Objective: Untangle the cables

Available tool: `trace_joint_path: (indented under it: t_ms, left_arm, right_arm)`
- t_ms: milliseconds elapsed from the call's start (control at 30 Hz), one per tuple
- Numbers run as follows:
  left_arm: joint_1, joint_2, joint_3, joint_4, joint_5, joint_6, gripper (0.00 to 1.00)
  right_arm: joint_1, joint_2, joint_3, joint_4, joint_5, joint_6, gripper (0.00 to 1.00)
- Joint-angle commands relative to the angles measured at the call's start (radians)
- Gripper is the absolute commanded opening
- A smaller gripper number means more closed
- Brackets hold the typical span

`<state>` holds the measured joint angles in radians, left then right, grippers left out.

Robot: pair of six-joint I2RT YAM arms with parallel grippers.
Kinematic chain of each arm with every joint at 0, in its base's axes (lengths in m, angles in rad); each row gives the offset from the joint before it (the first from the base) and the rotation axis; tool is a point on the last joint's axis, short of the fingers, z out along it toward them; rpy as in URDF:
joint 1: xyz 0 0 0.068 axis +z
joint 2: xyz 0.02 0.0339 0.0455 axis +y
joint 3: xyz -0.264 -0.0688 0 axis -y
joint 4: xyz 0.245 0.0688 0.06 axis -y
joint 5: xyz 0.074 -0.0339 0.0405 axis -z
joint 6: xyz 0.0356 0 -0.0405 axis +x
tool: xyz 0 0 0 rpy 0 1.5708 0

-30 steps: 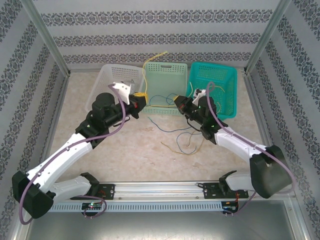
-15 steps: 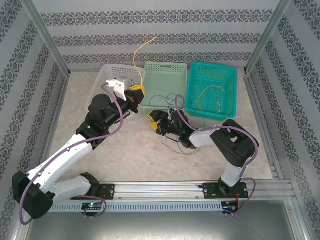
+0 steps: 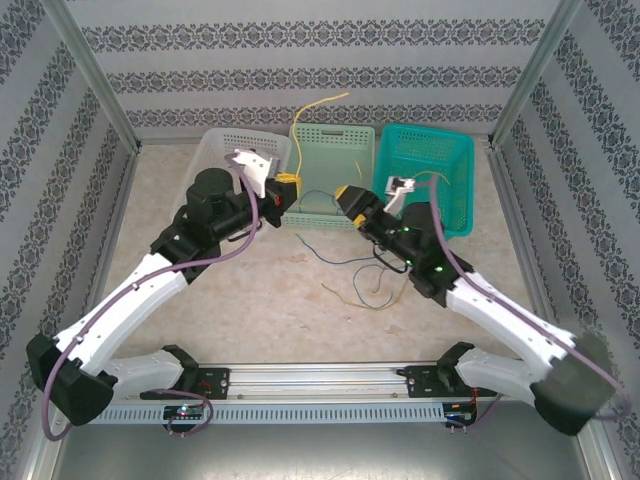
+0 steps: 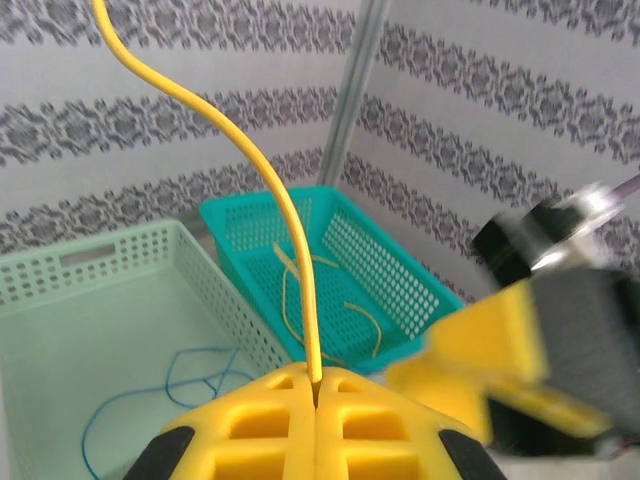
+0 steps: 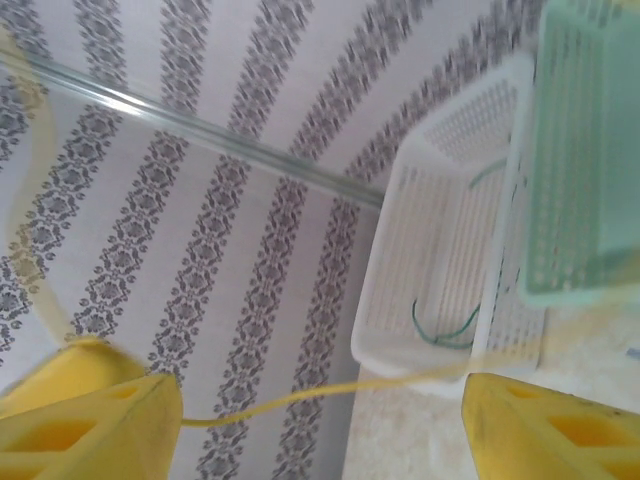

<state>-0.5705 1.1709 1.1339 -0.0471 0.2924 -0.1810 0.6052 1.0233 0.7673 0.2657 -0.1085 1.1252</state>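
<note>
Pinching the yellow cable, upright above pressed-together left fingers, with right fingers spread around its slack just beside; could miss that strand on closing, or yank it from the left pinch.

Three baskets, two grippers and several thin cables

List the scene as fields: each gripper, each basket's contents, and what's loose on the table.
left gripper: shut on yellow cable rising above it
right gripper: open, a yellow strand across the gap
teal basket: second yellow cable
green basket: blue cable
white basket: green cable
table: blue and yellow wires, loosely tangled
</note>
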Motion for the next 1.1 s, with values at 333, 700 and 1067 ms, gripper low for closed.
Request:
trace_joint_path:
  t_ms: [333, 700, 1067]
  left_arm:
    - [-0.011, 0.302, 0.185, 0.144, 0.134, -0.076, 0.02]
    - [-0.012, 0.762, 0.683, 0.009, 0.253, -0.073, 0.02]
    - [-0.014, 1.26, 1.37, -0.36, 0.301, -0.077, 0.02]
  right_arm:
    - [-0.234, -0.331, -0.103, -0.422, 0.09, -0.148, 0.77]
    - [-0.426, -0.442, -0.13, -0.653, 0.07, -0.21, 0.77]
    - [-0.446, -0.404, -0.197, -0.735, 0.071, -0.282, 0.77]
